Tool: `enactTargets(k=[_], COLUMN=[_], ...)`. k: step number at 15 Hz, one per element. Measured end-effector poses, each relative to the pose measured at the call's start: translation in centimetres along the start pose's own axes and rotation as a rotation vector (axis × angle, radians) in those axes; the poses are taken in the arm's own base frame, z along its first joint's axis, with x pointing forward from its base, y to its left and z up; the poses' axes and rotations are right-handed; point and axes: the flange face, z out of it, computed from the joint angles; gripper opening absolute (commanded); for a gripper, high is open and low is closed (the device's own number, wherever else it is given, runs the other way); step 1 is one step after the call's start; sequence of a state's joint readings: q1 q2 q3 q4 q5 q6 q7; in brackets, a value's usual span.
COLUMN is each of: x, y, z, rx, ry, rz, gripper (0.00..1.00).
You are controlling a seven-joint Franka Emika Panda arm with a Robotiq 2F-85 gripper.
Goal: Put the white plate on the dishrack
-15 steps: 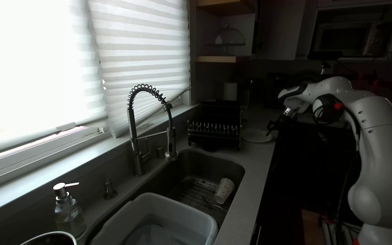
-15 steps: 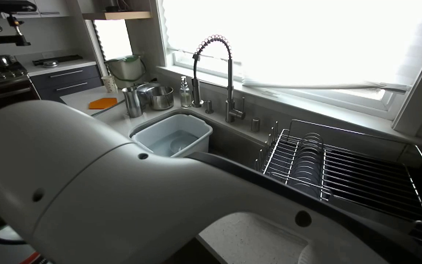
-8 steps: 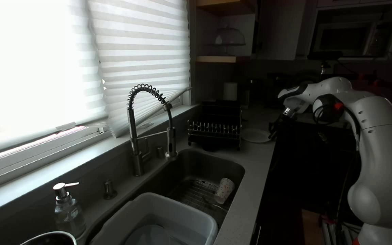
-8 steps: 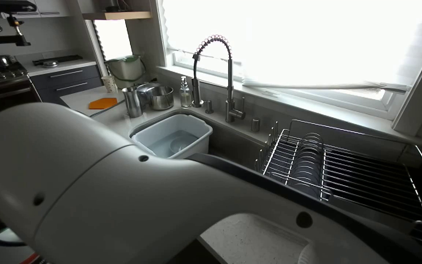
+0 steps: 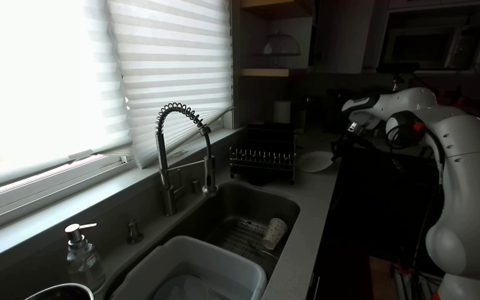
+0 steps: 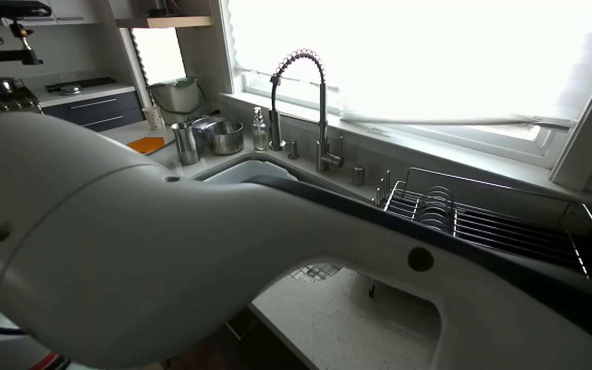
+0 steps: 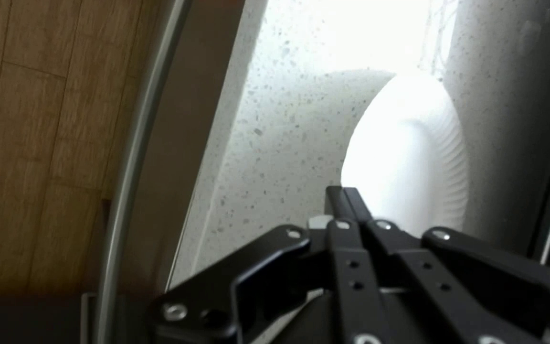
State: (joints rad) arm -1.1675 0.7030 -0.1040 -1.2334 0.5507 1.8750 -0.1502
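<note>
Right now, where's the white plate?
The white plate is tilted over the counter, its rim pinched in the gripper: right of centre in the wrist view, and just right of the dishrack in an exterior view.

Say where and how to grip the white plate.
Pinch the white plate by its rim, probably best from the front of the counter, where the gripper has it: that thin rim is tilted up, so a jaw should fit beneath.
</note>
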Motion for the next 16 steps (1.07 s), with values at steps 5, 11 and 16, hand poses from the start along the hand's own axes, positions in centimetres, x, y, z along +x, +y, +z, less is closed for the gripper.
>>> enactTargets(k=[5, 11, 16], x=[-1.4, -2.2, -2.6], y=[-2.3, -4.3, -5.8], z=[-6.4, -7.9, -6.8], rx=[-0.092, -0.134, -0.131], ry=[0.027, 0.025, -0.009], rz=[-0.060, -0.102, -0.155], gripper=[0.00, 0.00, 0.00])
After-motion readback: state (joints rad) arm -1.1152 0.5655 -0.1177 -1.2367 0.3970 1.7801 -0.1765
